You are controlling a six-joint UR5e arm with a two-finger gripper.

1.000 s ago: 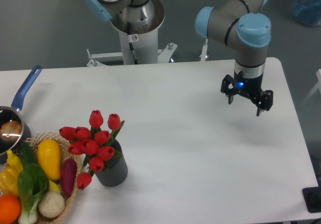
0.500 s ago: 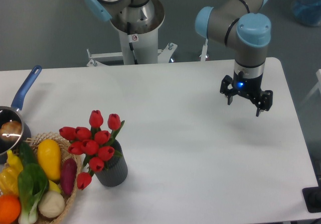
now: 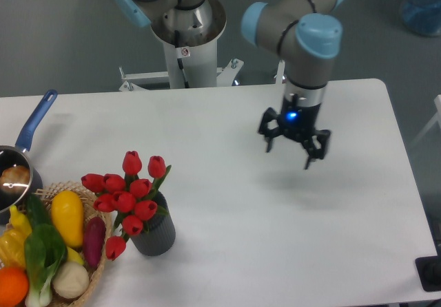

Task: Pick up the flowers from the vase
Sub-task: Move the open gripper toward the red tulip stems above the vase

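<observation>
The flowers (image 3: pixel 127 198), a bunch of red tulip buds with green stems, stand in the small dark grey ribbed vase (image 3: pixel 154 233) near the table's front left. My gripper (image 3: pixel 289 156) hangs open and empty above the table's middle right, well to the right of the flowers and farther back. Its fingers point down and are spread apart. Nothing is between them.
A wicker basket (image 3: pixel 96 266) with vegetables sits at the front left corner, just left of the vase. A blue-handled pan (image 3: pixel 24 149) lies at the left edge. The robot base (image 3: pixel 186 38) stands behind the table's back edge.
My gripper has moved left, toward the table's middle, by about a gripper's width. It stays open. The flowers and vase have not moved.
</observation>
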